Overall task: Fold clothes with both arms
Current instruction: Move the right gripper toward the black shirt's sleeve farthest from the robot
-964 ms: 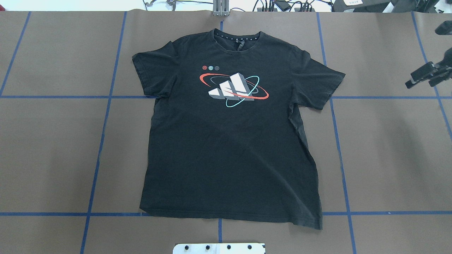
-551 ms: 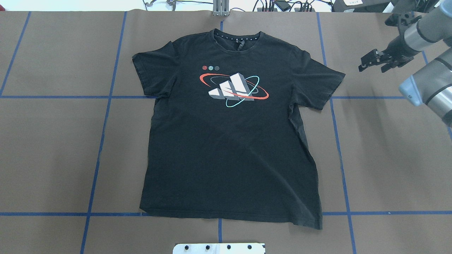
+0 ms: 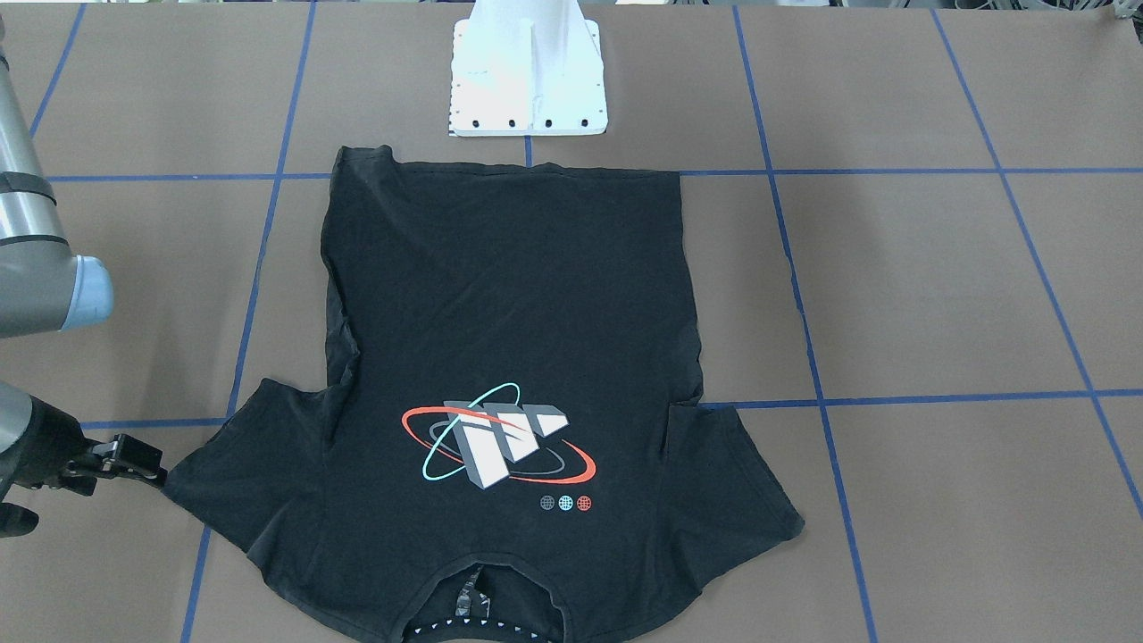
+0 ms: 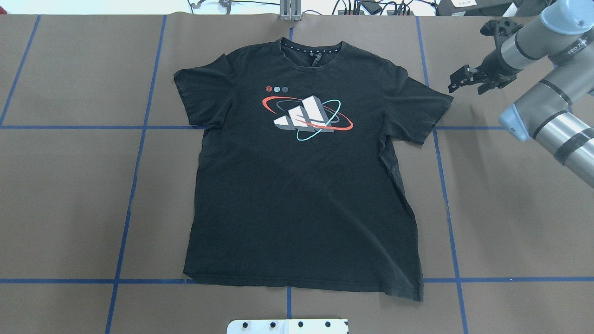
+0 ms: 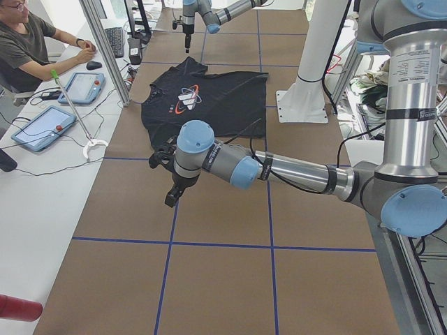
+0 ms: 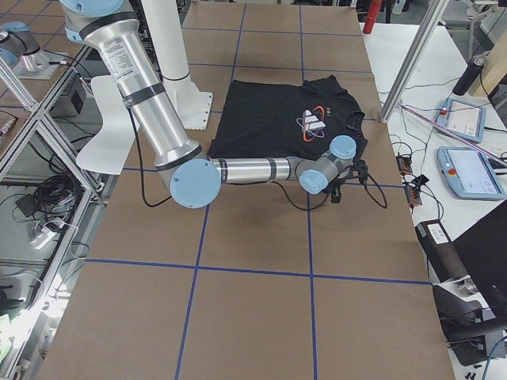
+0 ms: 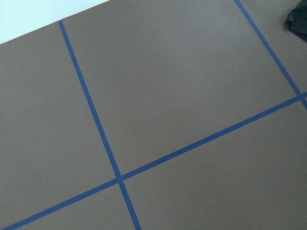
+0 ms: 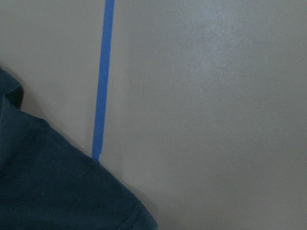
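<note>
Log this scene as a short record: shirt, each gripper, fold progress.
shirt: T-shirt spread flat, logo up, collar away from the robot
right gripper: right gripper just beside the tip of the sleeve; contact unclear; open or shut unclear
left gripper: left gripper over the table, apart from the T-shirt; open or shut cannot be told
fold progress: no fold made yet

The right arm and left arm are silver-grey tubes with light blue joint caps, black bands, trailing black cable and a white, dark-screwed pedestal
</note>
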You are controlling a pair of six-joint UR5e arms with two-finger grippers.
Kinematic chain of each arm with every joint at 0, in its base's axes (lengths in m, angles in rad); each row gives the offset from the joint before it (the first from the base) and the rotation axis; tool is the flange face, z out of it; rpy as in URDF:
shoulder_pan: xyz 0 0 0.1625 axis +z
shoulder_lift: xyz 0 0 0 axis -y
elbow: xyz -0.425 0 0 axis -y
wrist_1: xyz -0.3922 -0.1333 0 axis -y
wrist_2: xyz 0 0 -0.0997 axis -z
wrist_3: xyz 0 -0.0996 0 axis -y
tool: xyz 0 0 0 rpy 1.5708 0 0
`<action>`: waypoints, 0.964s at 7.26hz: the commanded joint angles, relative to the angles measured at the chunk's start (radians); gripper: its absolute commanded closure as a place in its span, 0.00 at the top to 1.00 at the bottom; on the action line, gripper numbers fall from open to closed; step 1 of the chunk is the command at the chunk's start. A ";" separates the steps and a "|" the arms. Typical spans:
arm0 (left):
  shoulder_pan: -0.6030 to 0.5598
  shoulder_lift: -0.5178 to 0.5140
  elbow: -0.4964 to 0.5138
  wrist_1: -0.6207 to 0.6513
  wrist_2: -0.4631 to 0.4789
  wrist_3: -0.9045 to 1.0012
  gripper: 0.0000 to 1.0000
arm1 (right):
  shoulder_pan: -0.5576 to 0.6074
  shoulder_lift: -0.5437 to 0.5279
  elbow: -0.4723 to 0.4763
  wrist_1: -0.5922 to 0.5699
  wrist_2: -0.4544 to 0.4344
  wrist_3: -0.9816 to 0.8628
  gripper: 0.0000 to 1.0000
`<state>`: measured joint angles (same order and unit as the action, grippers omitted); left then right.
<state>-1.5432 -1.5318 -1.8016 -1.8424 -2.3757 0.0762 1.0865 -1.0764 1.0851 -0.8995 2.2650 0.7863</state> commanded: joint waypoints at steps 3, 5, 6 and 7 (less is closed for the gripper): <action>0.000 0.009 -0.005 -0.011 0.000 -0.001 1.00 | -0.031 0.021 -0.033 0.001 -0.005 0.062 0.91; 0.000 0.007 -0.005 -0.011 0.000 -0.001 1.00 | -0.031 0.016 -0.036 0.001 -0.005 0.065 0.48; 0.000 0.007 -0.005 -0.011 0.000 -0.001 1.00 | -0.031 0.013 -0.034 0.001 -0.004 0.067 0.09; 0.000 0.007 -0.005 -0.011 0.000 -0.001 1.00 | -0.030 0.009 -0.034 0.001 -0.004 0.067 0.00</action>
<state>-1.5432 -1.5247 -1.8070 -1.8530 -2.3761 0.0752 1.0557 -1.0625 1.0510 -0.8989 2.2605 0.8522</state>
